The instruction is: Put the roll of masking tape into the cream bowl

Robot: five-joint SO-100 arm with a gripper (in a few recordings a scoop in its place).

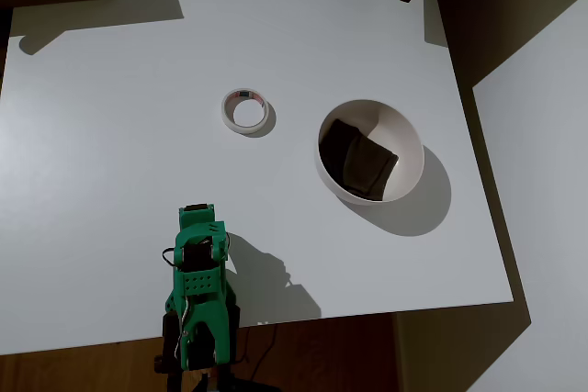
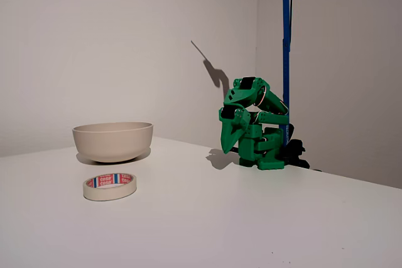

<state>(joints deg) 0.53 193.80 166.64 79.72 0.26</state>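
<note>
A small flat cream ring of masking tape with red print point(image 1: 245, 111) lies flat on the white tabletop point(image 1: 110, 162), just beside but apart from a large round cream bowl point(image 1: 404, 140) holding a dark brown squarish patch point(image 1: 356, 159). The green arm sits folded at the tabletop's edge, well apart from both. Its tool point(image 2: 230, 144) points down, holding nothing; it is pressed together.

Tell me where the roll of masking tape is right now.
In the overhead view the roll of masking tape lies flat on the white table, left of the cream bowl and apart from it.
</note>
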